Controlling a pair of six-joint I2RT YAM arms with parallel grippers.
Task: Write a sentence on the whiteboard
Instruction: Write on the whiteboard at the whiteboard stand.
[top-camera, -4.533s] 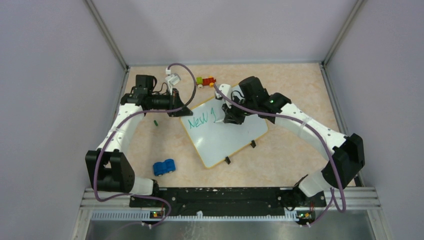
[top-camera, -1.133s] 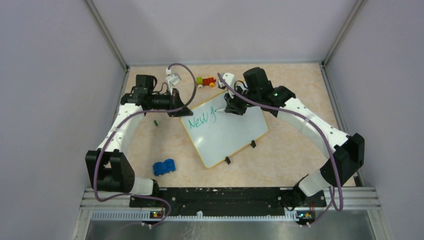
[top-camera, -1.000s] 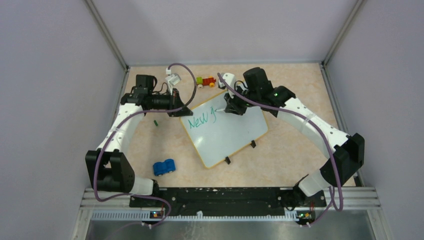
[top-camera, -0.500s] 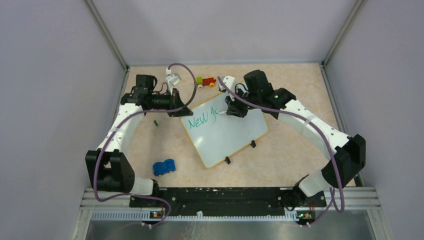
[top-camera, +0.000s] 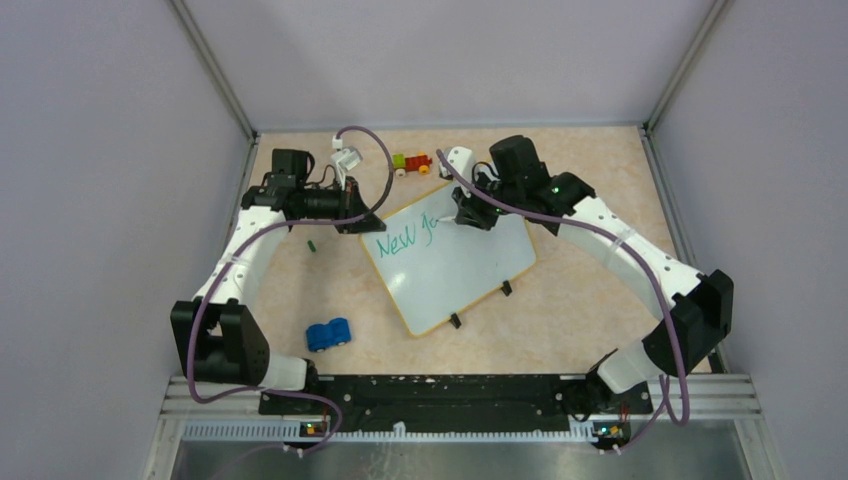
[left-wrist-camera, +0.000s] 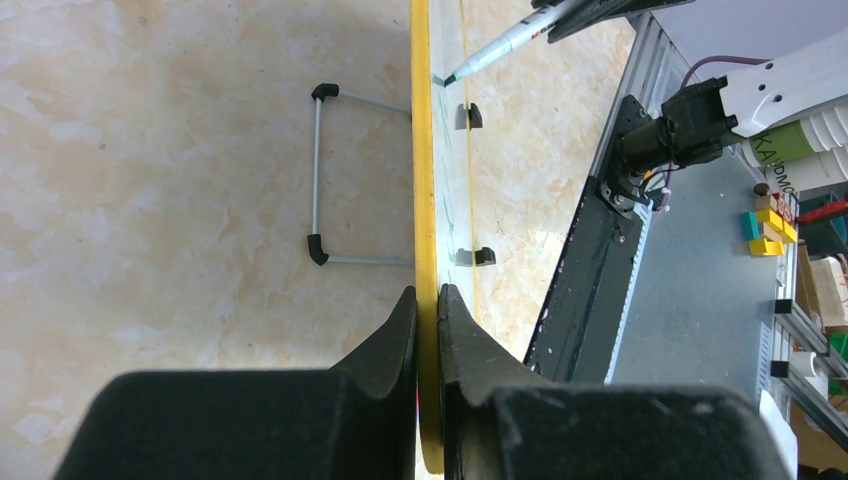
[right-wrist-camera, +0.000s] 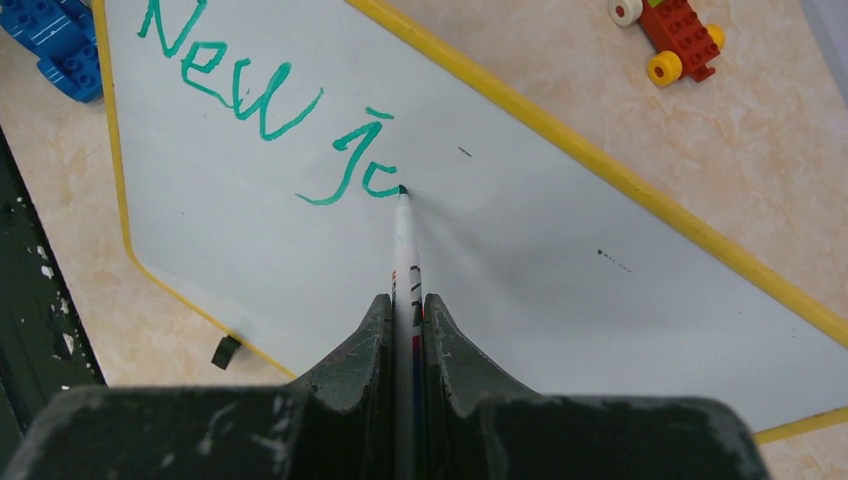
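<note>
One whiteboard (left-wrist-camera: 423, 200) rim between left fingers (left-wrist-camera: 385, 345), marker (right-wrist-camera: 405, 250) between right fingers (right-wrist-camera: 365, 350)

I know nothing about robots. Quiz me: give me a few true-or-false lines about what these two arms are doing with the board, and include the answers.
1. The right gripper holds a marker whose tip is on the whiteboard. True.
2. The left gripper hangs open, touching nothing. False: it is shut on the whiteboard's yellow rim.
3. The green writing reads "New" plus the start of a second word. True.
4. The blue toy car lies on the whiteboard. False: it sits on the table, apart from the board.
</note>
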